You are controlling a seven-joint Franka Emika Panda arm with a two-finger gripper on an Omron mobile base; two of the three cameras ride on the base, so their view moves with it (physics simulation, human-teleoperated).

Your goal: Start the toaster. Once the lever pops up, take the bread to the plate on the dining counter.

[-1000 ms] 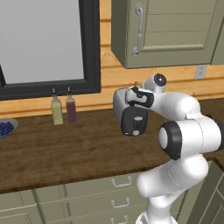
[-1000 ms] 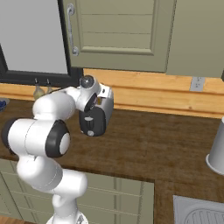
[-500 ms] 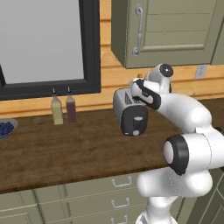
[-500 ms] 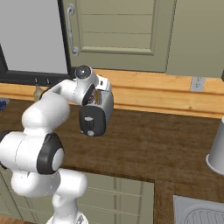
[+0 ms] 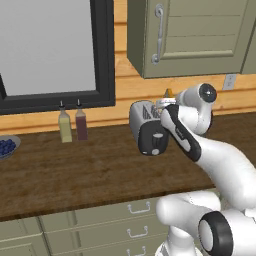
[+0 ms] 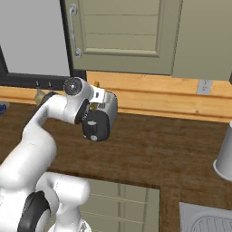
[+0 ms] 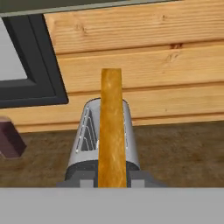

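Observation:
The silver-grey toaster stands on the brown worktop by the wooden wall, its black end face with the small pale lever turned toward me. My gripper hangs just above its top and is shut on the bread. In the hand view the tan slice stands edge-on in front of the toaster. A tan corner of the bread pokes up over the hand. Whether its lower edge is free of the slot I cannot tell. The plate and the dining counter are out of view.
Two bottles stand by the dark window frame, left of the toaster. A bowl of blueberries sits at the far left. A pale grey container and a sink lie to the right. An olive cabinet hangs overhead.
The arm's elbow has swung down and to the right while the hand stayed over the toaster. The toaster has not moved.

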